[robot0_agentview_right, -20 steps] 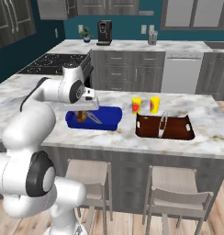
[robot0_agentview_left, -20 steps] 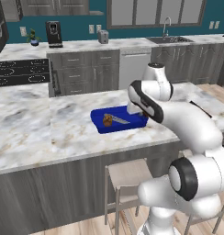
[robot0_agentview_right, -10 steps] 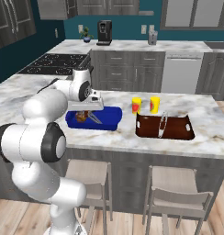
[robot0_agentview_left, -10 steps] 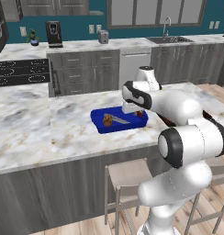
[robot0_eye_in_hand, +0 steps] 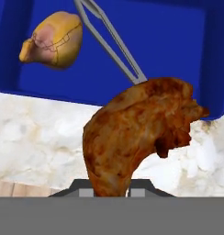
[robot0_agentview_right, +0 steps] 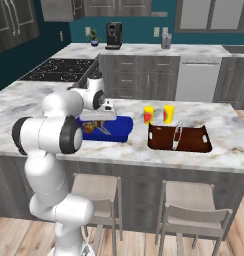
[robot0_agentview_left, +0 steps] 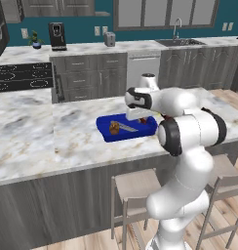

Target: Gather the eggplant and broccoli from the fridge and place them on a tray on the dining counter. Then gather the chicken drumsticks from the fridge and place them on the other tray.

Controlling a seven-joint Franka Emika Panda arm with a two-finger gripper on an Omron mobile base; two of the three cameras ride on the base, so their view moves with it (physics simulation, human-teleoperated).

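One browned chicken drumstick [robot0_eye_in_hand: 141, 133], firm and probably greasy, hangs clamped by its narrow bone end in the jaws, above the blue tray [robot0_eye_in_hand: 178, 50].

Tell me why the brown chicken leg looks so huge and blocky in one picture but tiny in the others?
In the hand view the camera sits right behind the shut gripper, so its browned chicken drumstick looms large, with coarse, blotchy rendering. In the left base view the glossy blue rectangular tray is distant, and the drumstick above it is a small, soft speck. Lighting is even, without glare.
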